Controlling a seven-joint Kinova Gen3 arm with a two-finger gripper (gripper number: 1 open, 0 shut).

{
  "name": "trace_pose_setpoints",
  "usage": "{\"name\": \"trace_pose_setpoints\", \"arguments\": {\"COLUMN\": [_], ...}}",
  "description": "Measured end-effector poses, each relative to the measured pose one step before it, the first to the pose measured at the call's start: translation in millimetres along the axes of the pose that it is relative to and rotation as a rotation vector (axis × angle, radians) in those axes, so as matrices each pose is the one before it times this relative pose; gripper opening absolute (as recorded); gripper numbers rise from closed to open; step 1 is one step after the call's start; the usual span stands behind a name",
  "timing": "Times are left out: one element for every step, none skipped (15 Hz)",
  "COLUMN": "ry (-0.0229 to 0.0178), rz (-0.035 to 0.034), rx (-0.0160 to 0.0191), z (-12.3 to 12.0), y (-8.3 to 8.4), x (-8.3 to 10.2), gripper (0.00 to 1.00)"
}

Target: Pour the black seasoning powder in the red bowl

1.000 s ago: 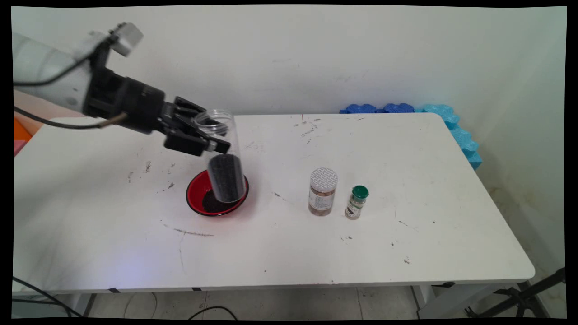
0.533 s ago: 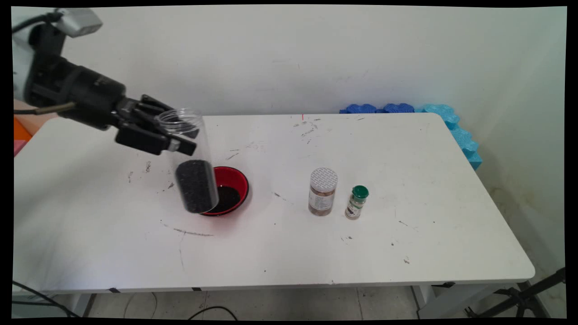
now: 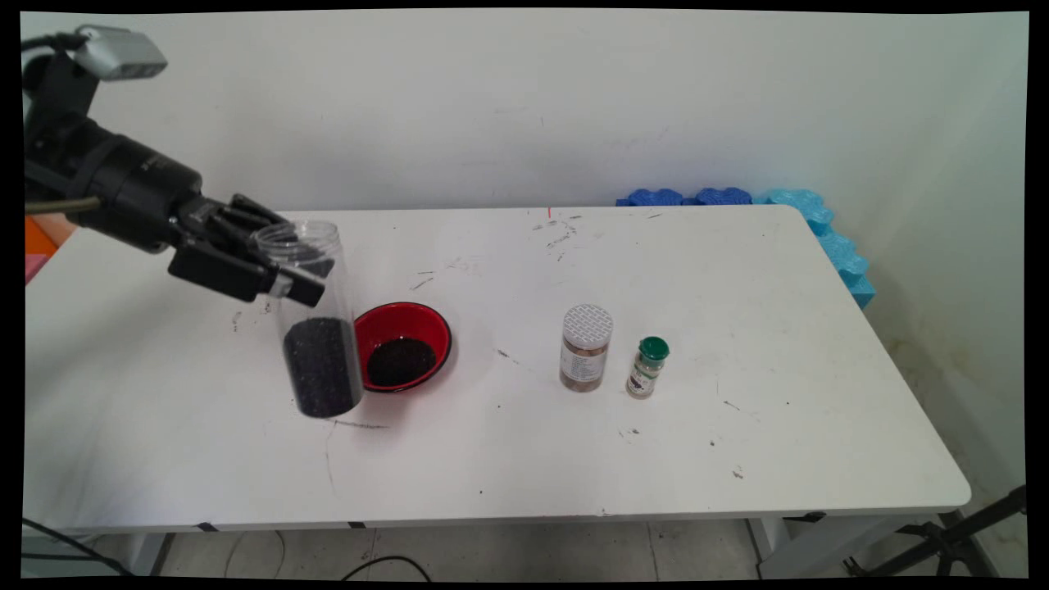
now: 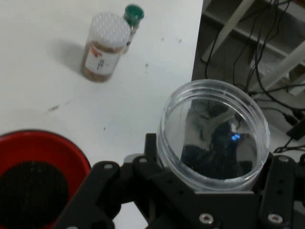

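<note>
A: Clear jar [image 3: 311, 319], open at the top, dark grains filling its lower half, held just left of the red bowl [image 3: 403, 346] and a touch nearer the table's [image 3: 737, 270] front edge. It stands almost upright, mouth leaning slightly left.

B: And the gripper [image 3: 270, 260] has it?

A: Yes, jaws clamped on the jar's upper wall just under the rim, one finger on each side. The black hand reaches in from the far left, above the table. From the hand view, the jar's open mouth [image 4: 213, 133] sits right between the black linkage, dark grains showing at the bottom through the opening.

B: Is the base on the table?

A: Can't tell; its bottom is at or just above the surface, beside a thin dark scuff.

B: The bowl itself?

A: Red [image 4: 38, 176], with a dark heap of the same sort of grains in its middle. The jar's side is just beside the bowl's left rim.

B: Right of the bowl?

A: A brown-filled jar with a white lid [image 3: 586, 347], standing upright, well apart from the bowl. Just beyond it, a small green-capped bottle [image 3: 648, 366], near the white-lidded jar but not touching. Both show in the hand view too [image 4: 105, 46], [image 4: 133, 15].
</note>
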Motion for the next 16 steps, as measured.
{"name": "trace_pose_setpoints", "arguments": {"ry": [-0.01232, -0.01133, -0.00721, -0.00971, -0.00550, -0.00268, -0.00329, -0.00736, -0.00583, -0.00373, -0.00585, -0.00455, -0.00532, -0.00446, -0.00768, -0.00603], "rz": [-0.01474, -0.01909, -0.02115, -0.03598, -0.05961, -0.05125, -0.04983, -0.05516, -0.04012, -0.02529, -0.03987, -0.03353, -0.03902, -0.03176, -0.05258, -0.04163], "rx": [0.00110, -0.00015, -0.00147, -0.00174, -0.00073, -0.00105, -0.00170, -0.00429, -0.00317, -0.00209, -0.00147, -0.00069, 0.00080, 0.00088, 0.00184, 0.00094], "z": [1.05, 1.62, 1.25, 2.01, 2.98, 2.92, 3.11, 4.39, 3.61, 2.32, 3.52, 2.75, 2.60, 2.03, 3.20, 2.55], "y": [-1.80, -1.57, -0.72, -0.98, -1.86, -2.20, -2.38, -3.18, -2.55, -1.66, -2.64, -2.13, -2.13, -1.75, -2.95, -2.37], "x": [-2.64, -2.44, -1.90, -2.65, -2.68, -1.22, -0.84, -1.17, -0.42, -0.08, -0.15, -0.04, -0.14, -0.03, -0.04, 0.12], "gripper": [0.00, 0.00, 0.00, 0.00, 0.00, 0.00, 0.00, 0.00, 0.00, 0.00, 0.00, 0.00, 0.00, 0.00, 0.00, 0.00]}}
